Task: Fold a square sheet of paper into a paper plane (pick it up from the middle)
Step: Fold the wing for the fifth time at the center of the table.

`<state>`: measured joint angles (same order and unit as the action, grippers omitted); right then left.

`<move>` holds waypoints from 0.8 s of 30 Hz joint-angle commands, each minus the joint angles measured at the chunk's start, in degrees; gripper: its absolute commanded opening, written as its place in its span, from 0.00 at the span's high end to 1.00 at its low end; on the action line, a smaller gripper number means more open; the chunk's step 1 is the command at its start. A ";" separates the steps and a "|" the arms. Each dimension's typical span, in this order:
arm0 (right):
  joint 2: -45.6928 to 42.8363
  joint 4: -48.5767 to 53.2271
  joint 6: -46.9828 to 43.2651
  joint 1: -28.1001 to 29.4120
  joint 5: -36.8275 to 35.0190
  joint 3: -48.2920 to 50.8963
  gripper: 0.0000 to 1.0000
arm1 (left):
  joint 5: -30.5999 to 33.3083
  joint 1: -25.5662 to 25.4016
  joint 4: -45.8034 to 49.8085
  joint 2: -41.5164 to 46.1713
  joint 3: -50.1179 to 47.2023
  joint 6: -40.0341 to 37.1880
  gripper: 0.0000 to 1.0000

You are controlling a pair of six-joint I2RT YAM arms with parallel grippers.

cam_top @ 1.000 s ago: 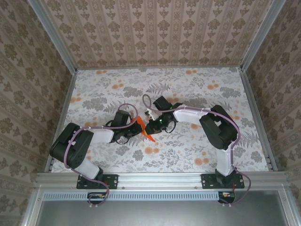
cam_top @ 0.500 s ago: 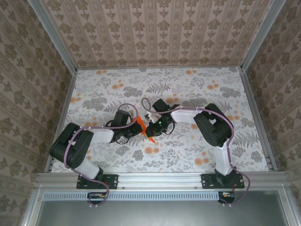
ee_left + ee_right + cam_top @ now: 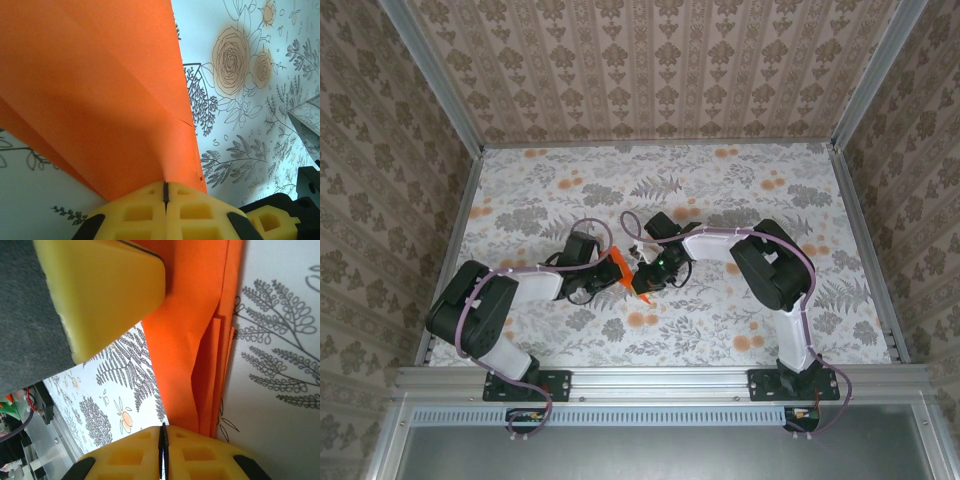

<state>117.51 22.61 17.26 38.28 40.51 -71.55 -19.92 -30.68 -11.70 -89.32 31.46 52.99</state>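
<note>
The left gripper [image 3: 165, 189] is clamped tight on the orange paper [image 3: 100, 95]; its yellow fingers [image 3: 135, 212] meet at a thin seam, and the creased sheet fans up from them toward 12 o'clock, with one folded layer ending in a straight edge on the 3 o'clock side. The right gripper [image 3: 162, 434] is nearly closed around the paper's [image 3: 190, 340] layered, folded edge, which climbs from its fingers toward 1 o'clock; a yellow pad [image 3: 100, 290] of the other gripper sits over the paper at 10 o'clock in that view. From above, the left gripper [image 3: 603, 275] is at 9 o'clock of the paper [image 3: 616, 264] and the right gripper [image 3: 646, 280] at 3 o'clock; the paper is a slim strip slanting from 11 to 5 o'clock, just toward 7 o'clock of the middle of the flowered table [image 3: 740, 190].
</note>
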 commanded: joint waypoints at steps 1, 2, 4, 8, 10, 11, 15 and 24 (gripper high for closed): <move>1.00 5.86 -2.27 -0.05 -3.13 -0.22 0.88 | 5.23 0.96 8.61 -2.43 -0.03 1.04 0.95; 0.94 6.39 -2.68 -0.01 -3.30 -0.15 0.88 | 5.24 0.97 8.92 -2.61 0.08 1.10 0.95; 0.66 7.54 -3.77 -0.05 -3.51 0.15 0.88 | 5.49 1.14 10.09 -3.25 0.57 1.30 0.96; -0.42 9.60 -5.45 -0.06 -3.49 1.77 0.89 | 5.62 1.44 10.72 -4.17 0.56 1.96 0.96; -1.09 10.25 -6.27 -0.05 -3.85 2.81 0.89 | 5.56 1.71 11.04 -4.67 0.54 2.20 0.96; -1.36 10.35 -6.43 -0.05 -4.02 3.34 0.89 | 5.53 1.83 10.99 -4.92 0.60 2.32 0.96; -2.65 10.70 -6.71 -0.27 -5.01 5.89 0.90 | 5.09 2.20 10.96 -5.17 0.57 2.42 0.96; -8.90 5.80 -5.25 -1.24 -2.87 8.12 0.90 | 2.33 2.28 8.50 -5.12 1.24 1.72 0.95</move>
<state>111.28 26.65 11.94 37.10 38.06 -63.92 -22.39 -29.45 -8.97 -91.09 33.76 54.87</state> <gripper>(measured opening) 0.098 0.048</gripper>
